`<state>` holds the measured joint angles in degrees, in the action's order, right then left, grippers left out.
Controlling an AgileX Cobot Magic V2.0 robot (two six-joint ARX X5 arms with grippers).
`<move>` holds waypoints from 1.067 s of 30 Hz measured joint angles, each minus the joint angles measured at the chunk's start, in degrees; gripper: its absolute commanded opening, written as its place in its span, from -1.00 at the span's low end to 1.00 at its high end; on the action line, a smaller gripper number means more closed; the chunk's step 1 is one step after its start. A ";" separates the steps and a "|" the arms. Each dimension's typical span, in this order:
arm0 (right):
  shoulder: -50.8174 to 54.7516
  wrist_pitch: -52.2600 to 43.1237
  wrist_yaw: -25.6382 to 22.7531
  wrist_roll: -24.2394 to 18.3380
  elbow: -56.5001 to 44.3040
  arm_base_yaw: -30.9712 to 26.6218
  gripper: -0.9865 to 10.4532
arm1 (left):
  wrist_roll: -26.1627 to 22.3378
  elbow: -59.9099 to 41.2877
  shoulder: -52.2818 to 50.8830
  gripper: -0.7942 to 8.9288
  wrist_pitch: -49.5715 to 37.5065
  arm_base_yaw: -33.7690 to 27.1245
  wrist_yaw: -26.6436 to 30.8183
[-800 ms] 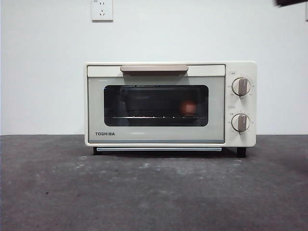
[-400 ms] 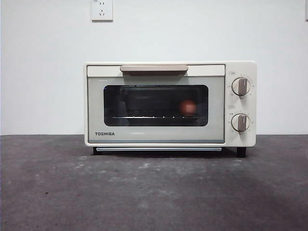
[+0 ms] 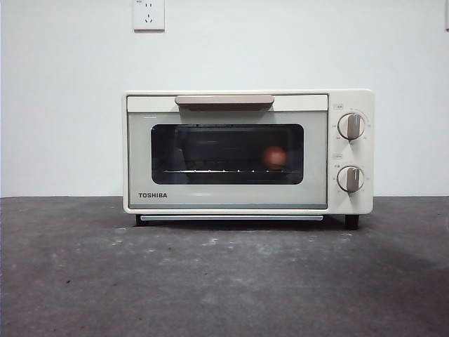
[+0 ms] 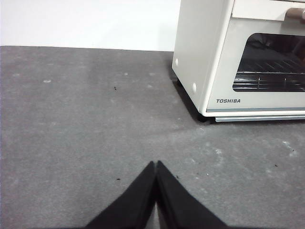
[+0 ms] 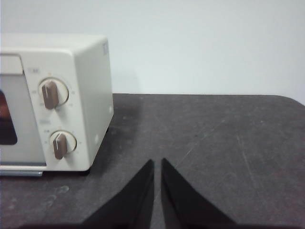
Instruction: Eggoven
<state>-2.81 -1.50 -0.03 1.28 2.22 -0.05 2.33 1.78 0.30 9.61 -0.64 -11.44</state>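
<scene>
Behind the oven's [image 3: 248, 151] shut glass door the egg [image 3: 274, 156] sat on the rack, near the counter's back edge, while my left gripper [image 4: 156, 164] and right gripper [image 5: 157, 162] hung closed and empty, so any bump could roll it.

Left gripper: your left arm's black two-jaw gripper [image 4: 156, 164] sits low over the table surface, its tapered jaws pressed together so the tips meet in one point, with nothing between them.
Right gripper: your right arm's black two-jaw gripper [image 5: 157, 162] sits low as well, its jaws drawn nearly together, only a thin slit showing between the tips, and it holds nothing.
Arms: you see neither arm in the front view; only the jaws show, each in its own wrist view.
Contact: neither gripper touches anything.
</scene>
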 measured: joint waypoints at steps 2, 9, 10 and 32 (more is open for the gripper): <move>1.25 0.52 0.00 0.00 -0.96 0.00 -0.82 | 0.00 0.00 0.00 -0.82 0.00 0.00 0.02; 2.54 10.75 0.02 0.02 -1.31 0.00 -0.82 | 0.00 0.00 0.00 -0.82 0.00 0.00 0.02; 2.47 11.30 0.11 0.02 -1.27 0.00 -0.82 | 0.00 0.00 0.00 -0.82 0.00 0.00 0.00; 2.49 11.08 0.02 2.16 -1.29 0.00 -0.82 | 0.00 0.00 0.00 -0.82 0.00 0.00 0.00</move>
<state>-0.32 9.58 -0.01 3.44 0.93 -0.05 2.33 1.78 0.30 9.61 -0.64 -11.44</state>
